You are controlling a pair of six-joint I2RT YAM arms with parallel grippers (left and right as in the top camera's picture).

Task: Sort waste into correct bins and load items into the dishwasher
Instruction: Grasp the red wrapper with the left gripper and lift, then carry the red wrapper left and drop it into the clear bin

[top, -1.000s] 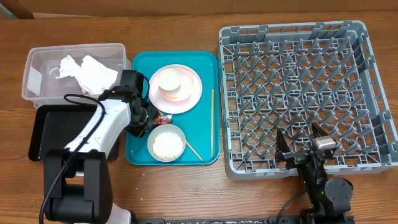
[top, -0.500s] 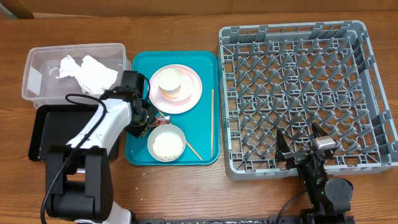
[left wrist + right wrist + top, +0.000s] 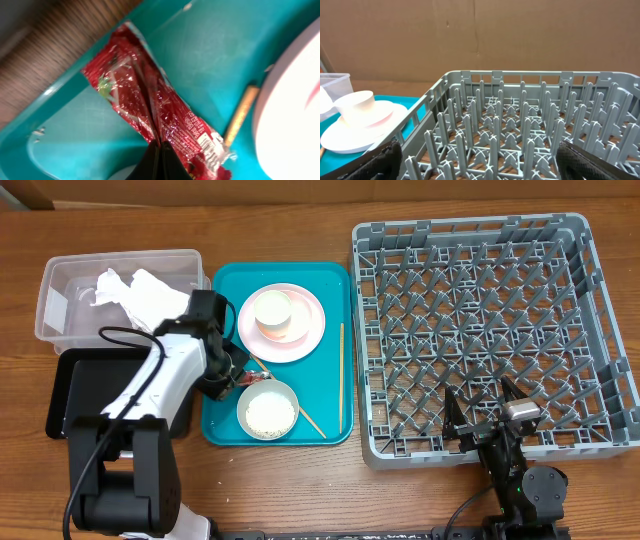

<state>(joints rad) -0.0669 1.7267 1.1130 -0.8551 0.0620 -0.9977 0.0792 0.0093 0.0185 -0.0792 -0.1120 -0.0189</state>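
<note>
Pinching: left pincer [image 3: 160, 156] clamped on red wrapper [image 3: 145, 95] | wrapper crinkled, glossy, long | right pincer [image 3: 487, 160] spread

the left gripper [image 3: 161, 152] is pinched tight on the red wrapper [image 3: 145, 100], which stretches crinkled across the teal tray [image 3: 210, 45] near its rim by the wooden table [image 3: 45, 45]. a chopstick [image 3: 240, 116] tip lies just right of the wrapper, beside a pale rim [image 3: 290, 115], possibly the plate's.

red wrapper [image 3: 150, 105]: the crinkled, glossy film you see
teal tray [image 3: 210, 45]: smooth plastic
dish rack [image 3: 480, 310]: matt grey plastic
desk [image 3: 300, 490]: wood grain
</note>
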